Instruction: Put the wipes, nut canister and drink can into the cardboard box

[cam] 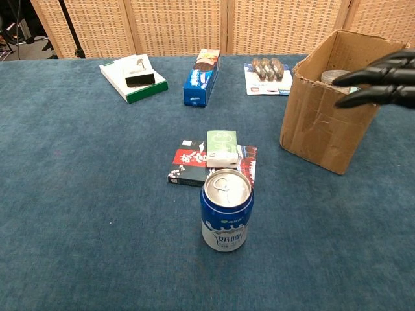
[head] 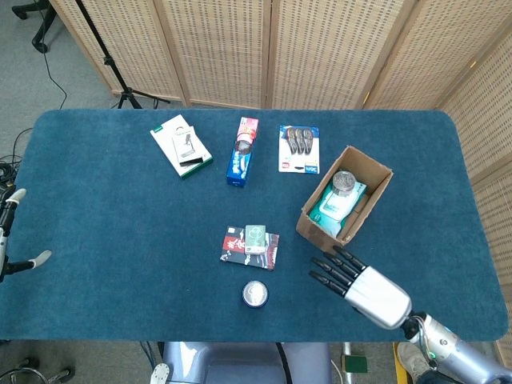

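Observation:
The cardboard box [head: 320,230] lies open-topped at the right of the blue table. Inside it sit the teal wipes pack [head: 336,205] and the silver-lidded nut canister [head: 345,182]. The blue drink can [head: 254,294] stands upright near the front edge, apart from the box. My right hand [head: 358,282] hovers just in front of the box, fingers stretched toward it and holding nothing. In the chest view the right hand [cam: 382,79] overlaps the box [cam: 318,133] at its rim, and the can [cam: 225,210] is front centre. Only two spread fingertips of my left hand [head: 11,232] show at the left edge.
A small green box on a red-black packet [head: 250,245] lies just behind the can. Further back are a blue biscuit box [head: 242,152], a razor pack [head: 298,149] and a white-green box [head: 182,145]. Wicker screens stand behind the table.

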### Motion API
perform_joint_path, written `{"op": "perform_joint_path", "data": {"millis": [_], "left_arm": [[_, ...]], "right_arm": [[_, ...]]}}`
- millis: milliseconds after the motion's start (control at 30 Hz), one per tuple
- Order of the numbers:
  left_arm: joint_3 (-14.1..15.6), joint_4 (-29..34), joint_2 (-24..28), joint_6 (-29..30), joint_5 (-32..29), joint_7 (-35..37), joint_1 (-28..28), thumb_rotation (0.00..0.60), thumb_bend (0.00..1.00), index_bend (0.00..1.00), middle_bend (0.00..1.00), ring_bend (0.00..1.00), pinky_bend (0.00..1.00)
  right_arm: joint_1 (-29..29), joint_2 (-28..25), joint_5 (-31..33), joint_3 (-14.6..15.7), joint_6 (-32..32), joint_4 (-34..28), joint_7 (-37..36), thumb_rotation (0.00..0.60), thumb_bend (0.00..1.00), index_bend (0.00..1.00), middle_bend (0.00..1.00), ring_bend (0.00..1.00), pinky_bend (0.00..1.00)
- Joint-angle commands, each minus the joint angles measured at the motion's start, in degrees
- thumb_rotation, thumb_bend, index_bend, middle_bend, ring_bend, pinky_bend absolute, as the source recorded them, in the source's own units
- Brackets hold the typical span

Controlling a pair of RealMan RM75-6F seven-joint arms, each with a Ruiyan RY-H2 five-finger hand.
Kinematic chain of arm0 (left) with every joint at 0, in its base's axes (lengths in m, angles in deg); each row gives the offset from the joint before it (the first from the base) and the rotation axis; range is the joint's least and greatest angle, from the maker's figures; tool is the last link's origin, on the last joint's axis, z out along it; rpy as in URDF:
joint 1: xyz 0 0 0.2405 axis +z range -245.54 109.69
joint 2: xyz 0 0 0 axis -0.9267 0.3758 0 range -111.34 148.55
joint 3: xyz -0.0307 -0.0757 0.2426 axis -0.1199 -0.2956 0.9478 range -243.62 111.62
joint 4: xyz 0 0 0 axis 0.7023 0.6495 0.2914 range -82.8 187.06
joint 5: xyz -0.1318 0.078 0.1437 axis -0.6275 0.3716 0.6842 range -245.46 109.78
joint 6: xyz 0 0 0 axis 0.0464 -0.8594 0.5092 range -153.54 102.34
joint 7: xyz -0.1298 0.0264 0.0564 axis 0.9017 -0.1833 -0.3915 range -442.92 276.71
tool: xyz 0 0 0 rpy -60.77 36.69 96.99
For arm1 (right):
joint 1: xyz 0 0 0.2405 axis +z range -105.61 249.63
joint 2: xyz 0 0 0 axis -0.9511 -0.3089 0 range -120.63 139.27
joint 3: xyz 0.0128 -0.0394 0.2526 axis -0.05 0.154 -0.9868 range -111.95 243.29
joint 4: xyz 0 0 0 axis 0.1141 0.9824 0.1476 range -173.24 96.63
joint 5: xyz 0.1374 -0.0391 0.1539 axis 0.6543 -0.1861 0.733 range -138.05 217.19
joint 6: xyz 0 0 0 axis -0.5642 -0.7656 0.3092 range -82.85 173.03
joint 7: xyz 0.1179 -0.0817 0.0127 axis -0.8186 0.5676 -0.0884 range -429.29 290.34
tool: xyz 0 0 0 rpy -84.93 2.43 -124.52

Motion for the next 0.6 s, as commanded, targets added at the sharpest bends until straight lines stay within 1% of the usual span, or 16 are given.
{"op": "perform_joint_path", "data": {"millis": [33,200,267,367,467,600], "left_arm": [[0.08,-0.29,1.14,-0.37,2.04,2.26,0.94,0.6,0.0,0.0,0.0,0.0,0.0],[-0.28,-0.58,1.49,-1.71,2.86,3.39,1.13,0.6,0.0,0.0,0.0,0.0,0.0],[-0.49,-0.64,1.67,-2.27,3.05,3.71,1.22,0.6,0.0,0.0,0.0,0.0,0.0],[-0.81,-0.69,1.88,-2.83,3.29,4.2,1.35,0.6,0.0,0.0,0.0,0.0,0.0],[-1.19,-0.8,2.04,-3.14,3.38,4.72,1.6,0.6,0.0,0.0,0.0,0.0,0.0],[-1.78,-1.01,2.25,-3.41,3.37,5.67,1.97,0.6,0.0,0.0,0.0,0.0,0.0]], "right_arm": [[6.24,3.39,-0.87,-0.06,12.4,-7.4,7.04,0.6,0.0,0.0,0.0,0.0,0.04],[8.54,6.72,3.28,-2.02,20.28,-11.45,13.28,0.6,0.0,0.0,0.0,0.0,0.04],[9.14,8.83,5.62,-3.17,23.17,-12.64,16.7,0.6,0.0,0.0,0.0,0.0,0.04],[9.96,11.49,9.65,-4.45,26.9,-13.92,19.6,0.6,0.0,0.0,0.0,0.0,0.04],[10.88,13.95,13.42,-6.08,29.63,-14.37,22.59,0.6,0.0,0.0,0.0,0.0,0.04],[11.71,16.6,17.81,-7.97,31.33,-14.31,26.2,0.6,0.0,0.0,0.0,0.0,0.04]]}}
